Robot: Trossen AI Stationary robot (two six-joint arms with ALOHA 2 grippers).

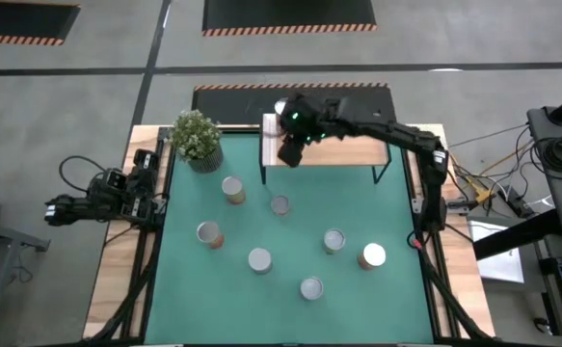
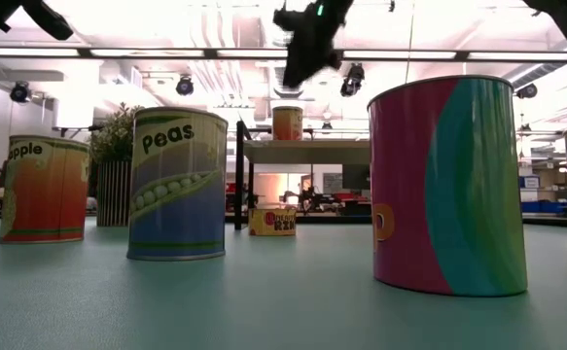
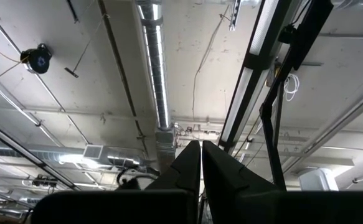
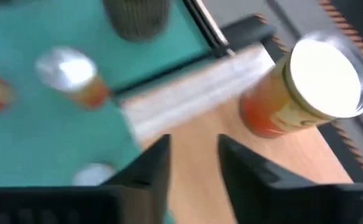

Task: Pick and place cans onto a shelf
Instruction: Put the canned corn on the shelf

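The right gripper (image 1: pixel 291 151) hovers empty, fingers apart, over the shelf (image 1: pixel 343 150) near its white end. One can (image 4: pixel 306 87) stands there; a plant (image 1: pixel 198 138) sits just beside. The left gripper (image 3: pixel 201 163), closed, rests off the desk (image 1: pixel 290 231).

Your surface (image 1: pixel 396 299) wears a green mat between light wooden edges. On the mat you have seven small cylindrical cans (image 1: pixel 259 259) with silvery or white tops, scattered apart, and a potted plant (image 1: pixel 197 138) at the far left. The light wooden shelf (image 1: pixel 343 152) on thin black legs stands at the far edge, carrying one orange can (image 2: pixel 287 122).
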